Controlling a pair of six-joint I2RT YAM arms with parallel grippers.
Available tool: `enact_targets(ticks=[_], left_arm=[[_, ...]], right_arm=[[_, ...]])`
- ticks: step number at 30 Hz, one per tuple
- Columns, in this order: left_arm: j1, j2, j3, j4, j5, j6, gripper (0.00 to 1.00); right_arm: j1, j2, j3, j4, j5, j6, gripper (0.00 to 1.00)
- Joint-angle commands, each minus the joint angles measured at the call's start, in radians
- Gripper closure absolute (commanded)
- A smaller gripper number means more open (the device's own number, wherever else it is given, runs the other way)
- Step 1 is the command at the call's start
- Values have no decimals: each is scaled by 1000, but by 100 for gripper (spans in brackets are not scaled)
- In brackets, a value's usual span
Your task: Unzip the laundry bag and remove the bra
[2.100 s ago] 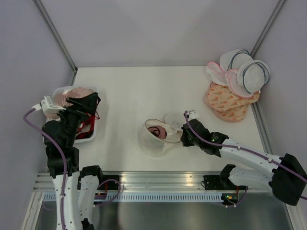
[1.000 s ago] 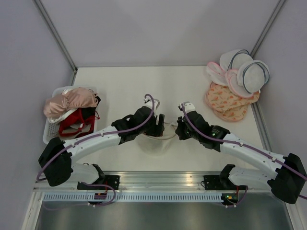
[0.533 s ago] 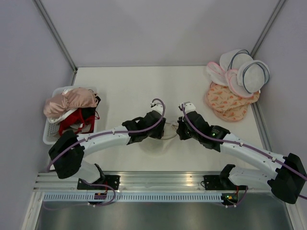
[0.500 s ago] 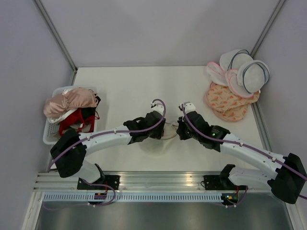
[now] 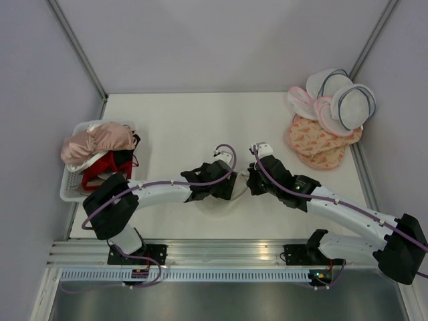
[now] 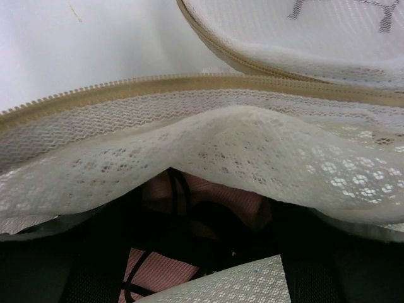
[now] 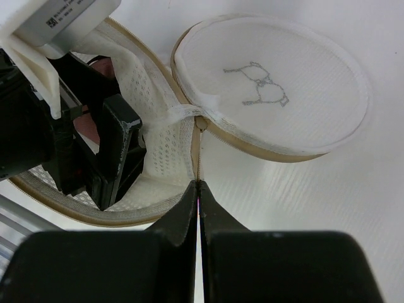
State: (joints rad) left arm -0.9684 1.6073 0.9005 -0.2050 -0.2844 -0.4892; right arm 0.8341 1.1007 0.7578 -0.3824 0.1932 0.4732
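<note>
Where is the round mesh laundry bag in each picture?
Top external: laundry bag in the middle, partly under the arms.
Left wrist: fills the picture, up close.
Right wrist: left and middle, unzipped.
Shared landmark: its round flap, flipped open.

White links, black joints: left arm (image 5: 157, 192), right arm (image 5: 341, 212); purple cables (image 5: 225, 146); right hand (image 7: 199, 189) black; printed label (image 7: 66, 16) on left wrist.

The left arm (image 5: 157, 192) stretches rightward and the right arm (image 5: 341, 208) leftward, wrists close together. The left gripper (image 5: 223, 190) has its fingers (image 7: 118, 150) spread wide. The right gripper (image 7: 199, 188) is pinched tight, fingertips touching.
</note>
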Motion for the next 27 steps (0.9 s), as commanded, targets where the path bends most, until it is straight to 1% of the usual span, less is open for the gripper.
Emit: enact_targets(ticks=[1,2,4,5,7,10,11,12,13,18,19,21,22,25,26,27], left_arm=[[-1,0,-12,73,33,0,14],[-3,37,0,67,27,-2,14],[-3,81,12,47,10,-12,19],[-1,116,18,47,5,-18,24],[-3,134,15,59,8,-37,32],[-1,135,5,82,19,-46,63],[-3,131,5,82,14,-51,84],[-1,112,3,82,7,-51,94],[-1,102,2,78,-1,-54,98],[-3,-21,6,58,1,-46,98],[-1,-87,5,55,4,-45,98],[-3,-154,5,55,24,-46,98],[-3,-223,11,56,36,-46,98],[-1,-314,34,58,122,-48,98],[-3,-329,41,59,170,-51,98],[-3,-343,46,59,188,-54,98]], right_arm=[[3,-18,3,-1,22,-13,100],[3,-18,3,-1,17,-13,100],[3,-18,5,2,15,-11,100],[2,-18,8,-3,15,-11,99],[2,-22,6,-6,15,-13,100],[3,-35,5,-13,22,-12,100],[3,-36,5,-18,23,-11,100],[2,-38,3,-16,26,-11,100],[2,-39,2,-18,29,-13,100],[2,-35,0,-23,61,-11,100],[2,-35,2,-27,71,-7,100],[3,-27,2,-32,97,-2,100],[2,-19,2,-30,115,2,99],[2,1,2,-27,130,5,100],[2,5,2,-21,138,10,99],[3,11,0,-15,140,8,99]])
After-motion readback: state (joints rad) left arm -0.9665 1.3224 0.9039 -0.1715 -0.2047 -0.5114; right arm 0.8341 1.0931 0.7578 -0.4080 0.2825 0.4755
